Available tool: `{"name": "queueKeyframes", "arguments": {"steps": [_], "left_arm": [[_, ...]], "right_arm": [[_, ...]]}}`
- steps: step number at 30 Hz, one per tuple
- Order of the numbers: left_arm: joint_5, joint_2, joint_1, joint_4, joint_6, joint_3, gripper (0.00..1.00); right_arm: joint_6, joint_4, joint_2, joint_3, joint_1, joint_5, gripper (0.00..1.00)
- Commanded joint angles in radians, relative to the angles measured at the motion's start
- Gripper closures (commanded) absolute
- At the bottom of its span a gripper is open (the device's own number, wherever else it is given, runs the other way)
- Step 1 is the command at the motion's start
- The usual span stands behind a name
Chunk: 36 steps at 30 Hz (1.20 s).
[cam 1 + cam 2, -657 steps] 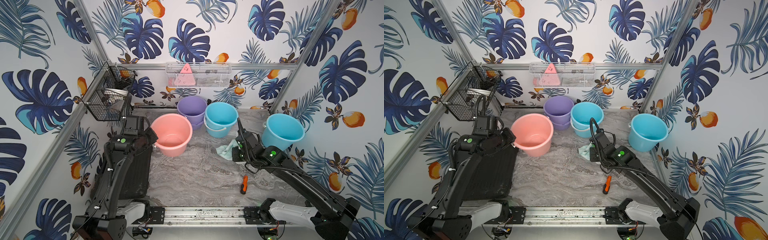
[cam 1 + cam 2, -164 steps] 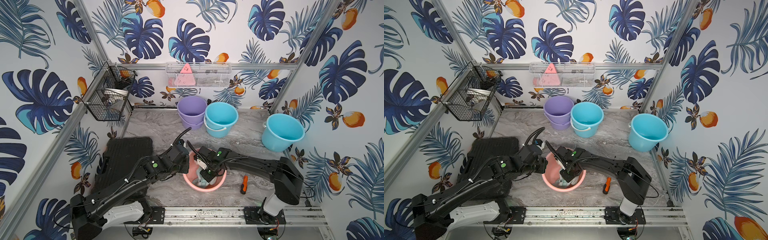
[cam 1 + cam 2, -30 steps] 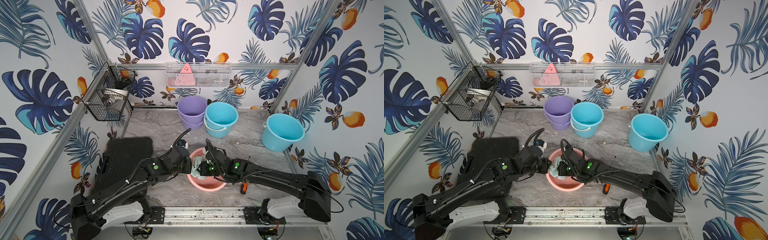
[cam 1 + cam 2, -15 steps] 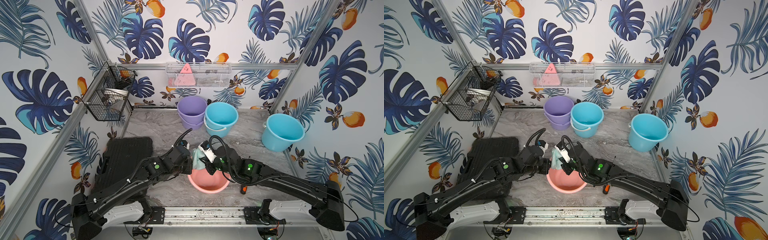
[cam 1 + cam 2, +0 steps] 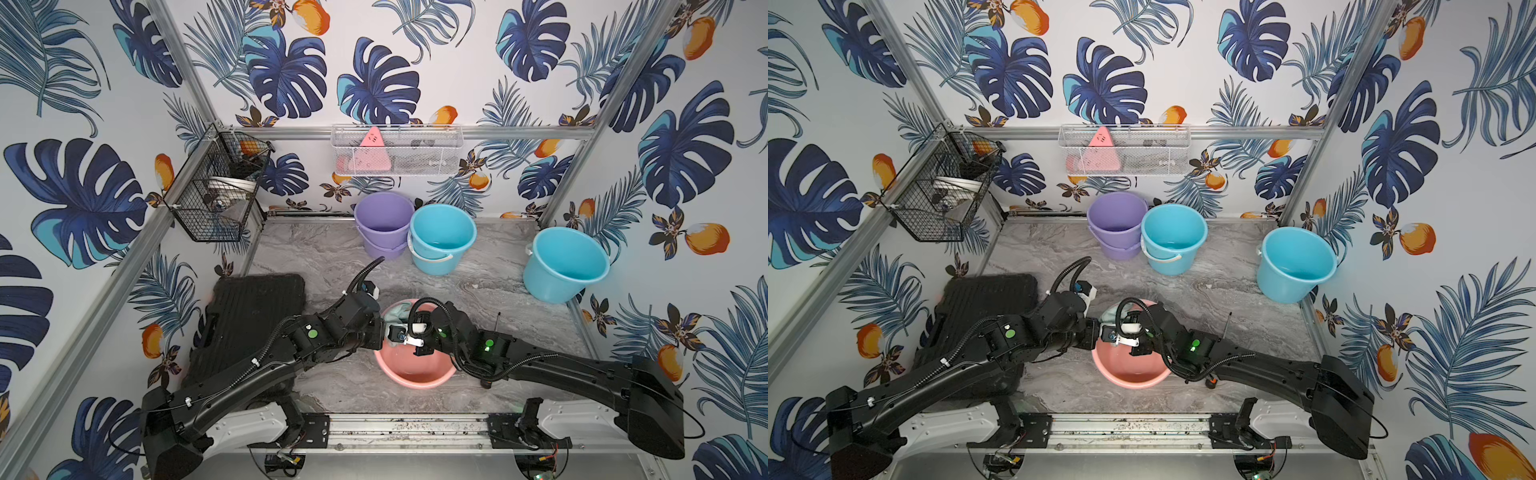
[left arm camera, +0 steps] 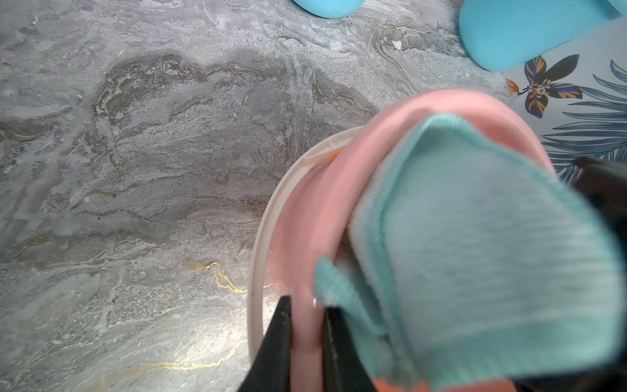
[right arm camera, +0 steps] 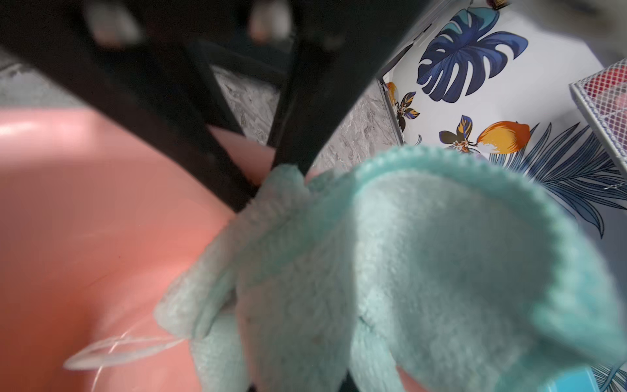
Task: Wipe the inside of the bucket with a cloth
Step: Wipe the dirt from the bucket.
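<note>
Both closed: left fingers pinch pink bucket at rim; right fingers grip cloth inside it.

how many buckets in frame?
4. Lilac plastic bucket at the back; aqua plastic bucket with white handle beside it; second aqua plastic bucket against the right wall; pink plastic bucket in front. The lilac one looks nested, so more may be hidden.
</note>
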Motion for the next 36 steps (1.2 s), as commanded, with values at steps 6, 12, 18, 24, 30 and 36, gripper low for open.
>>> {"name": "queueKeyframes", "arguments": {"steps": [6, 12, 18, 24, 30, 36], "left_arm": [[0.017, -0.008, -0.001, 0.031, 0.009, 0.005, 1.00], [0.023, -0.007, -0.001, 0.040, 0.006, 0.002, 1.00], [0.023, -0.005, -0.003, 0.042, 0.008, 0.005, 1.00], [0.022, -0.008, -0.003, 0.042, 0.007, 0.001, 1.00], [0.010, -0.017, -0.004, 0.034, 0.006, -0.002, 1.00], [-0.005, -0.027, -0.005, 0.024, 0.006, -0.004, 1.00]], "right_arm": [[-0.108, 0.058, 0.070, -0.048, -0.018, 0.017, 1.00], [-0.187, -0.101, 0.144, -0.015, -0.023, 0.012, 1.00], [-0.237, -0.334, 0.202, 0.074, -0.033, -0.083, 1.00], [-0.242, -0.521, 0.292, 0.172, -0.045, -0.191, 1.00], [-0.223, -0.541, 0.306, 0.194, -0.048, -0.201, 1.00], [-0.218, -0.520, 0.155, 0.158, -0.050, -0.170, 1.00]]}}
